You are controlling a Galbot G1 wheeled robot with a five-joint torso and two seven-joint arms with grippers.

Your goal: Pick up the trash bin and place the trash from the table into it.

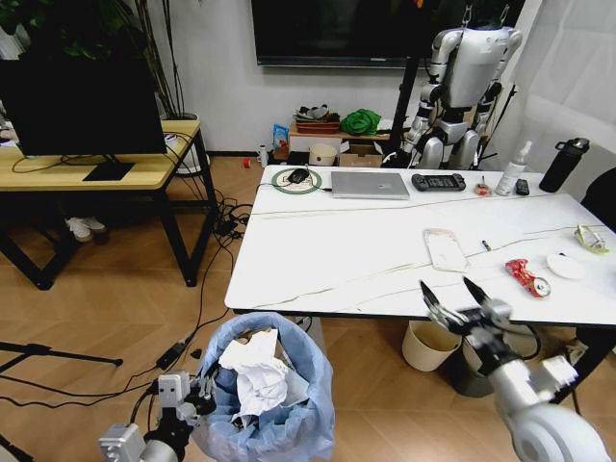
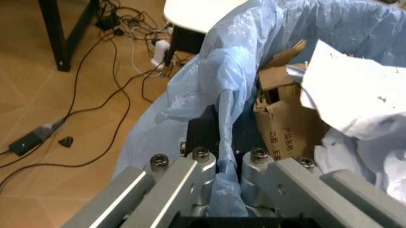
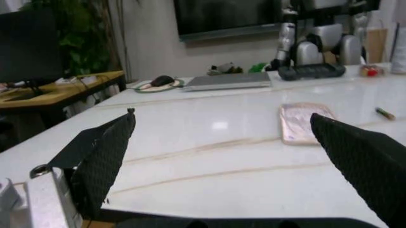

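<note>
Left fingers (image 2: pixel 219 166) clamp trash bin (image 1: pixel 274 423) rim | right gripper (image 1: pixel 452 296) spread | bin: paper (image 1: pixel 252 371), seemingly cardboard (image 2: pixel 285 123)

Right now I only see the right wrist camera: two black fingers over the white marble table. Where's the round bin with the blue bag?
Observer: The small round bin lined with a crinkled light-blue bag is by the near left corner of the white marble table, lower than its top. The left gripper is shut on its rim.
Operator: Is anything inside?
Observer: Yes, crumpled white paper and a brown cardboard piece.
Operator: Is there trash I can't see?
Observer: A crushed red can and a flat round white lid lie on the table, to the right of your open right gripper.
</note>
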